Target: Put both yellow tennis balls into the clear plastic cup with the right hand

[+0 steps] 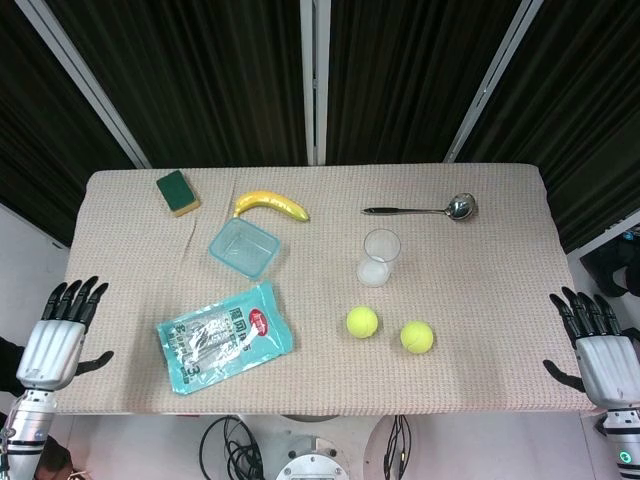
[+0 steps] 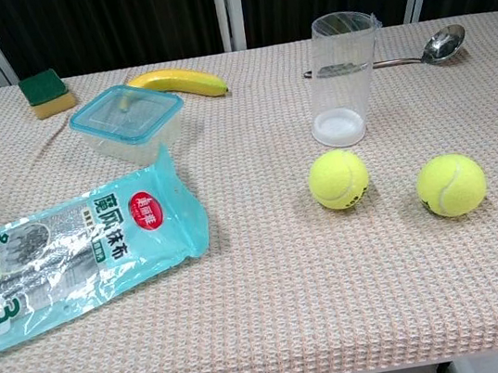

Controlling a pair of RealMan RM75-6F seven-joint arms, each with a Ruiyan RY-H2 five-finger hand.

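Two yellow tennis balls lie on the table, one (image 1: 362, 321) (image 2: 338, 179) just in front of the clear plastic cup (image 1: 379, 258) (image 2: 342, 78), the other (image 1: 417, 337) (image 2: 451, 184) to its right. The cup stands upright with nothing in it. My right hand (image 1: 594, 345) hovers off the table's right front corner, fingers spread, holding nothing, well away from the balls. My left hand (image 1: 60, 335) hangs off the left front corner, also with fingers apart and nothing in them. Neither hand shows in the chest view.
A teal wipes packet (image 1: 224, 337) (image 2: 66, 247) lies at front left. Behind it sit a clear lidded box (image 1: 243, 247) (image 2: 127, 122), a banana (image 1: 270, 204) (image 2: 179, 81) and a green-yellow sponge (image 1: 177, 192) (image 2: 47, 91). A metal ladle (image 1: 424, 209) (image 2: 416, 52) lies behind the cup.
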